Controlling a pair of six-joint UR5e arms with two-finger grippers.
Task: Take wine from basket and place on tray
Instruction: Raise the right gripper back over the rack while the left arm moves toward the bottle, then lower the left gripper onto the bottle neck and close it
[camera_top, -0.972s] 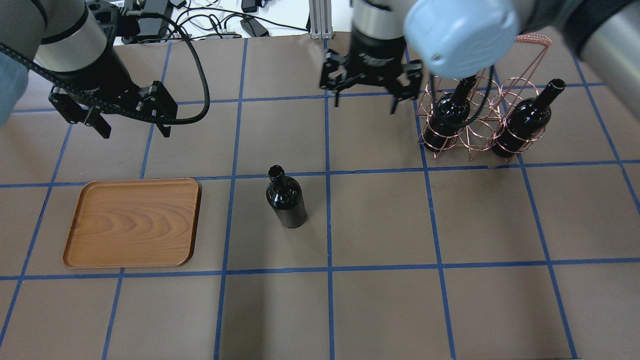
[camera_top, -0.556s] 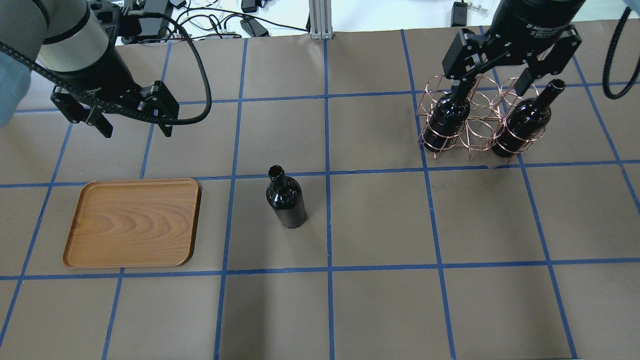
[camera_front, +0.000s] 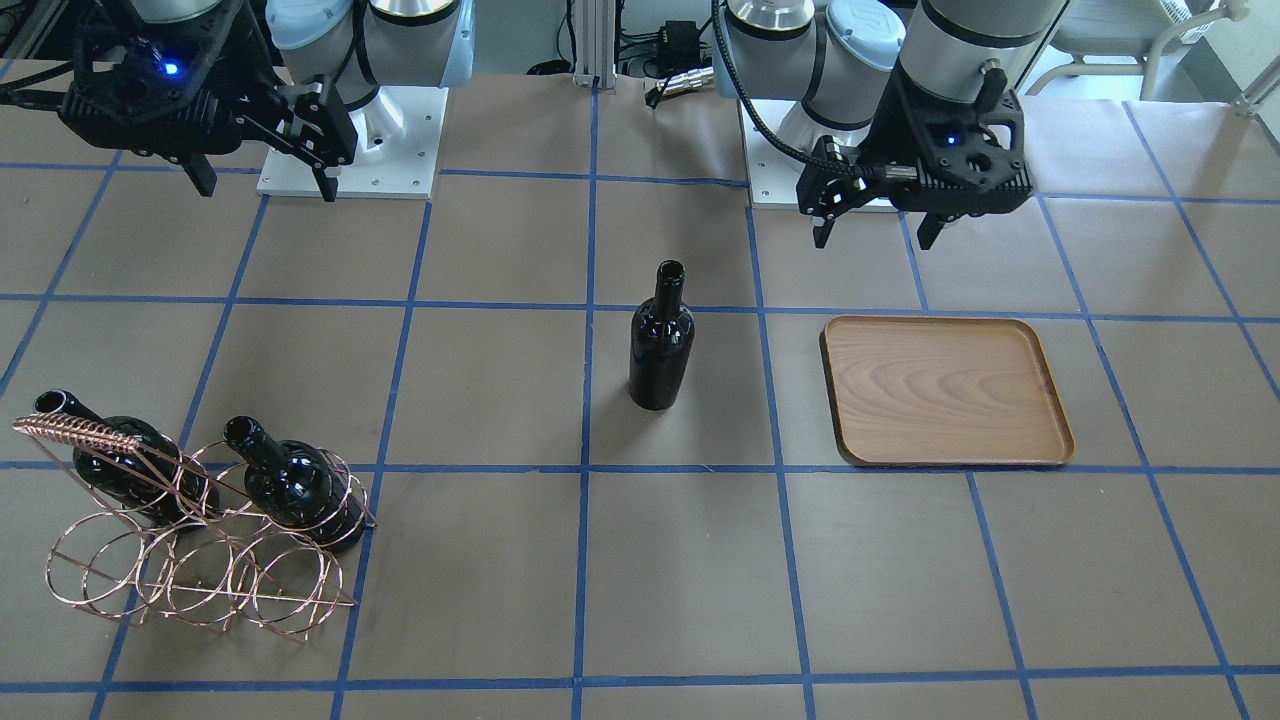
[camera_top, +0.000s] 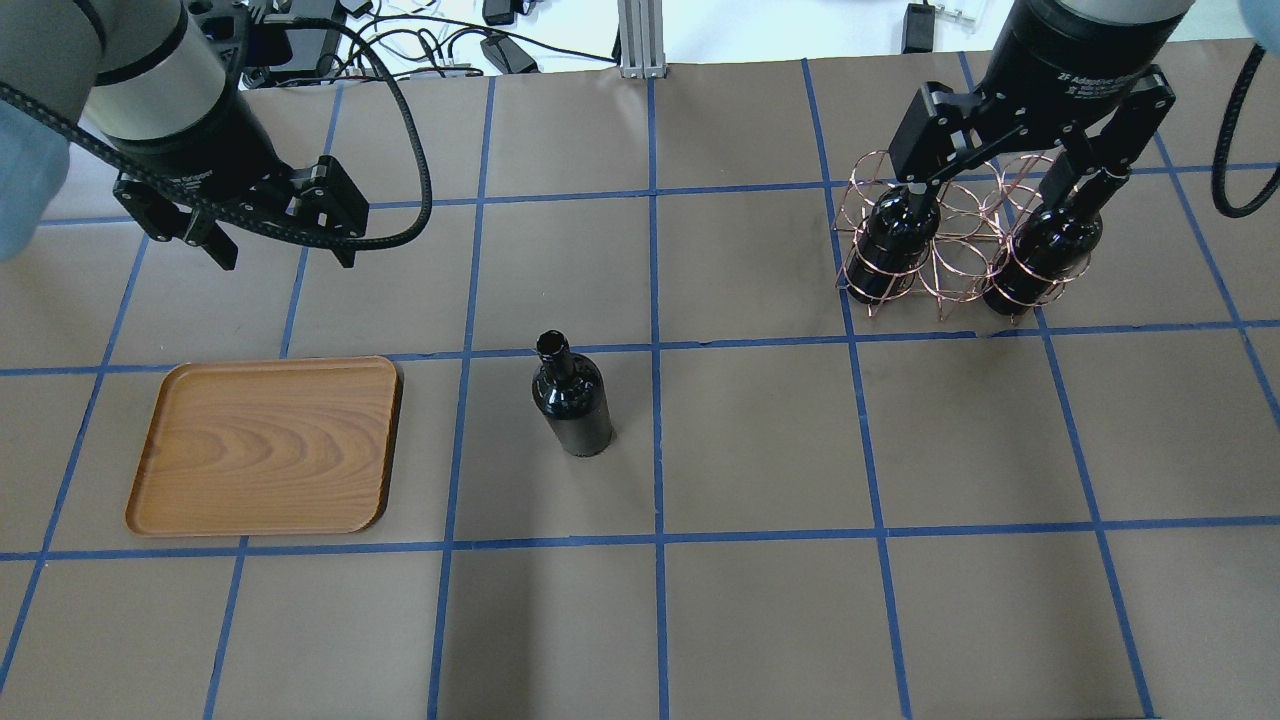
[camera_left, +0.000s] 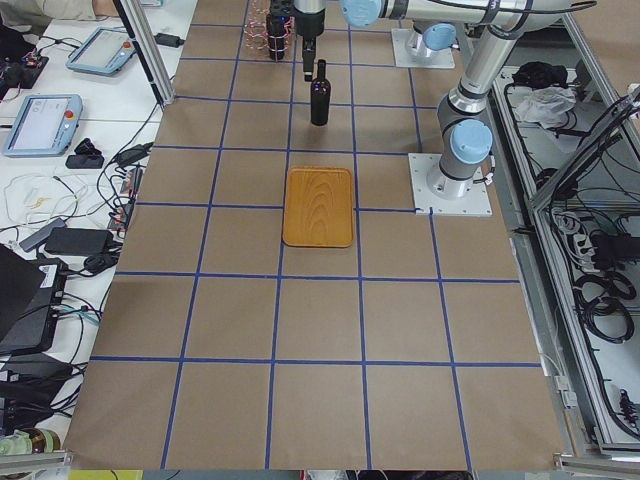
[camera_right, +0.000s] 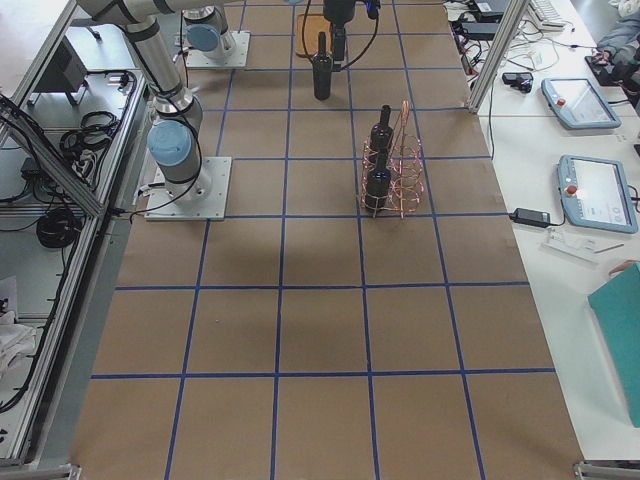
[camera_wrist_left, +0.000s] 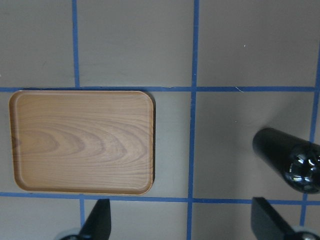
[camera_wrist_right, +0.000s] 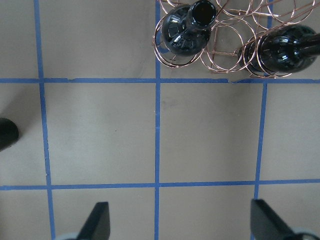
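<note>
- Left claw (camera_top: 285, 255): open, empty, near wooden tray (camera_top: 265, 445).
- Right claw (camera_top: 1000, 182): open, empty, short of wire basket (camera_top: 945, 282) holding two wine bottles (camera_top: 885, 240).
- Third wine bottle (camera_top: 572, 400): upright on surface (camera_top: 760, 450), between tray and basket.

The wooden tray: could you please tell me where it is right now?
In the overhead view the tray lies on the left side of the table, just left of the standing bottle; the left claw hovers beyond it.

Black wine (camera_top: 573, 400), copper basket (camera_top: 950, 262), wood-grained tray (camera_top: 265, 445)
</note>
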